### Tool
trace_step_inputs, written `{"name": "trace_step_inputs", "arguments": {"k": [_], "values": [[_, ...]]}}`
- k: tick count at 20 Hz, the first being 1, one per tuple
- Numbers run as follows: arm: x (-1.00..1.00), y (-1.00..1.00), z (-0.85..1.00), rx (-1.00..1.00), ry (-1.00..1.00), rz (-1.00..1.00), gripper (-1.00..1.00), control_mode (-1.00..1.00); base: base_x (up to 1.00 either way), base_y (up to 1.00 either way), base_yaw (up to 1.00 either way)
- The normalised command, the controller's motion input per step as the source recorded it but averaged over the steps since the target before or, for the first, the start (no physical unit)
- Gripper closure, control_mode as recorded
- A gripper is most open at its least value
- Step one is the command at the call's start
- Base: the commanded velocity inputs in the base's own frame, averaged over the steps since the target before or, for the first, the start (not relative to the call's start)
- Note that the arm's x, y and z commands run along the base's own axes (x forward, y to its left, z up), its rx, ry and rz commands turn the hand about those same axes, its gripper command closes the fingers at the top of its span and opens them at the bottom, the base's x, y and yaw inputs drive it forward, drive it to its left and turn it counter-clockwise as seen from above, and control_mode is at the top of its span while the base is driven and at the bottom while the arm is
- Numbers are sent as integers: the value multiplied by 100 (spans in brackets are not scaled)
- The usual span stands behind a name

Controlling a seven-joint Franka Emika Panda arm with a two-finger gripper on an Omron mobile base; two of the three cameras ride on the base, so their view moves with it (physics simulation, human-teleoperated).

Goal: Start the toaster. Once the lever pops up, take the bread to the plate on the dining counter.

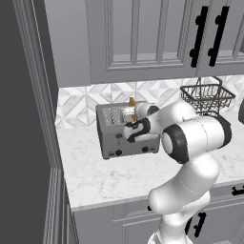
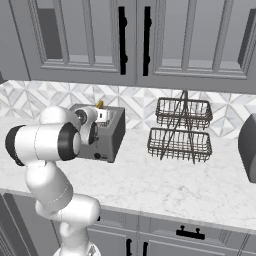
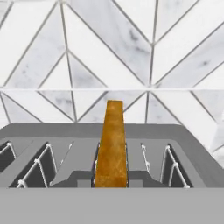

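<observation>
The grey toaster (image 1: 125,136) stands on a marble worktop against the tiled wall, its levers and knobs on the front face. The bread (image 3: 111,144) stands upright in a middle slot of the toaster (image 3: 52,135), and I see its orange-tan crust edge-on. Its top (image 1: 132,101) pokes up above the toaster. My gripper (image 1: 130,112) hangs over the toaster's top, shut on the bread. From the right side the bread (image 2: 100,104) shows just above my gripper (image 2: 101,115) and the toaster (image 2: 107,135).
A two-tier wire basket rack (image 2: 180,131) stands on the worktop right of the toaster, also the rack (image 1: 208,95). A dark appliance (image 2: 248,147) sits at the far right. Grey wall cabinets (image 1: 143,38) hang overhead, and a tall grey panel (image 1: 33,119) bounds the left.
</observation>
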Motion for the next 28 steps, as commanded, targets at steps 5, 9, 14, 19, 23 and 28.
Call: {"name": "trace_step_inputs", "arguments": {"k": [5,9,14,19,23,28], "values": [[-21,0,46,-3,0,0,100,-100,0,0,0],[-21,-1,61,0,0,0,100,-100,0,0,0],[-3,0,64,-2,1,0,100,-100,0,0,0],[-28,-1,4,0,1,0,100,-100,0,0,0],[-28,-5,-9,0,-1,0,100,100,-34,-7,0],[0,0,0,0,0,0,100,100,-83,-8,-2]]}}
